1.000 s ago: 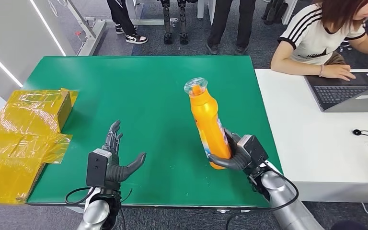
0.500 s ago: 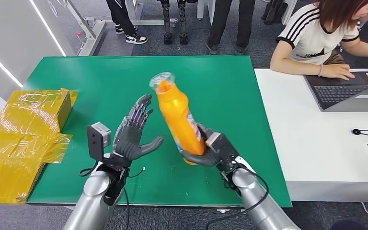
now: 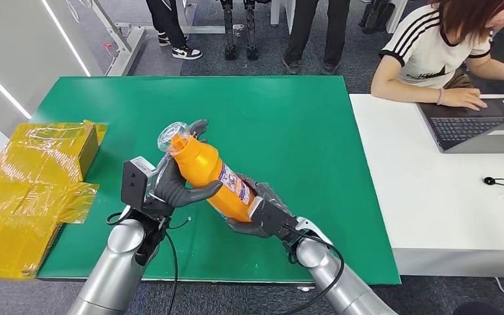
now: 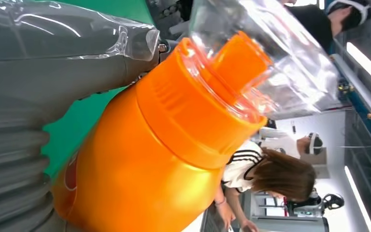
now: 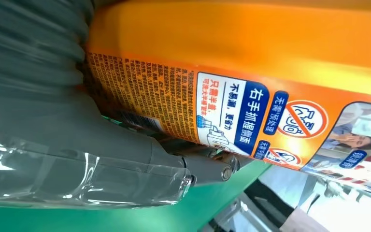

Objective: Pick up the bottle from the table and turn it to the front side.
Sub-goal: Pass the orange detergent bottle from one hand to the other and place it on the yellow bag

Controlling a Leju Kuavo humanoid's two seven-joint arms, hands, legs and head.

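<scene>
An orange bottle (image 3: 213,172) with a clear cap cover is off the green table (image 3: 289,118), tilted with its cap to the upper left. My right hand (image 3: 262,213) grips its base end from below. My left hand (image 3: 174,187) is open against the bottle's shoulder, thumb across the front and fingers behind the neck. In the left wrist view the bottle's cap and shoulder (image 4: 149,159) lie against my left hand (image 4: 38,72). The right wrist view shows the bottle's printed label (image 5: 270,48) pressed by my right hand (image 5: 53,145).
A yellow-taped cardboard box (image 3: 33,177) sits at the green table's left edge. A white table (image 3: 433,190) adjoins on the right, where a seated person (image 3: 433,52) works at a laptop (image 3: 479,128). People's legs stand beyond the far edge.
My right hand carried the bottle left and tipped it from nearly upright to slanted, cap to the left. My left hand rose from the table and came open against the bottle's upper part.
</scene>
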